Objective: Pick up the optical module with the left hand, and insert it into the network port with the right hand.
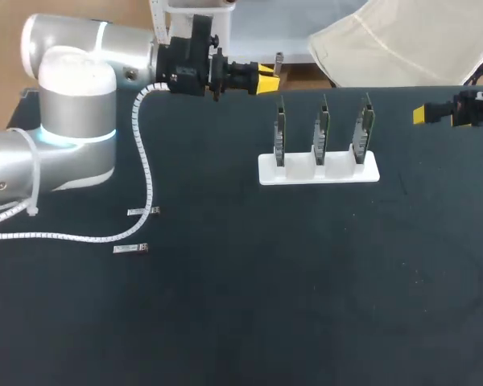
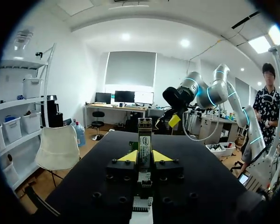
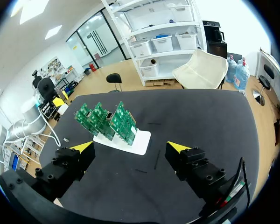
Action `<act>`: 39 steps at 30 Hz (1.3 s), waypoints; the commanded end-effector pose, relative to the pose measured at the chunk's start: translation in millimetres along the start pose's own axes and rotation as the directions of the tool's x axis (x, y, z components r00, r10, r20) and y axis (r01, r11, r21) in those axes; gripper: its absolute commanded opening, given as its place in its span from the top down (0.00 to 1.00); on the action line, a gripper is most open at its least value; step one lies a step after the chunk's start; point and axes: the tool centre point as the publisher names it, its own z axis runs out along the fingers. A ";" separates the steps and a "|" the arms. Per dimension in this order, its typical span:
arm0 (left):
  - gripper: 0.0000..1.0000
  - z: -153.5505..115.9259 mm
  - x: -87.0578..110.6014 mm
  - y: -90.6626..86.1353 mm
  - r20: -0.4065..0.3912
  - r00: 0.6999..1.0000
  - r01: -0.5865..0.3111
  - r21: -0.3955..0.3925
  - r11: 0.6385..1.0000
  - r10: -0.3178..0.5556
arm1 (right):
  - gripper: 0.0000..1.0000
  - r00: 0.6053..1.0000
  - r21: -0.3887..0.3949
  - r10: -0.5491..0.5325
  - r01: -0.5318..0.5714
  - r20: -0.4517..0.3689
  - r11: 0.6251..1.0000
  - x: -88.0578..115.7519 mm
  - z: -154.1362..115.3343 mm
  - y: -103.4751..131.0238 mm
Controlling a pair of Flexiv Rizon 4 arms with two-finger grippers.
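Left jaws pinch the optical module [image 2: 144, 133] upright near the worktop's [image 1: 306, 281] far edge. It has a slim metal body and a white label with green edging, print unreadable. Right jaws spread wide, holding nothing, beside three green boards [image 1: 322, 129] in a white holder [image 1: 318, 170].

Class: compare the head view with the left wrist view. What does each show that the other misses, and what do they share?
Only the head view shows the whole white stand holding three green boards, and two loose modules lying on the black table. Only the left wrist view shows the grip up close: the optical module is clamped from both sides between the yellow fingers. Both views show the left gripper, the right gripper and the table.
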 end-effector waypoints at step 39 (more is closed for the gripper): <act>1.00 12.9 11.8 -1.7 0.037 0.998 0.051 0.066 0.996 -0.054 | 0.00 1.000 0.006 0.001 -0.001 0.001 1.000 0.4 -0.2 1.2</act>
